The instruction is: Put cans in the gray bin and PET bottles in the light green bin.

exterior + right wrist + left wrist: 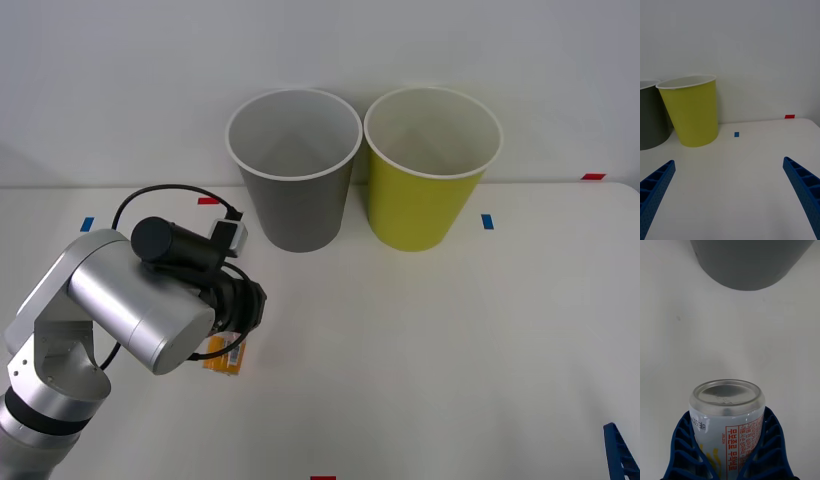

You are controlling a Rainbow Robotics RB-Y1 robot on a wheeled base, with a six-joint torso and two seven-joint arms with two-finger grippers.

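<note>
Your left pincer (730, 461) hugs the slim pale silver-topped can (727, 416) low over the white bench (450, 350); lift too shallow and it clips the dark gray tapered bin's (295, 180) rim. The right pincer (728, 195) waits wide open, empty.

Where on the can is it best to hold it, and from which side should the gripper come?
Grip the can across its round side wall, below the silver top. It is held above the table, and coming from above with one finger on each side suits it. The left gripper already has its fingers around the body this way.
</note>
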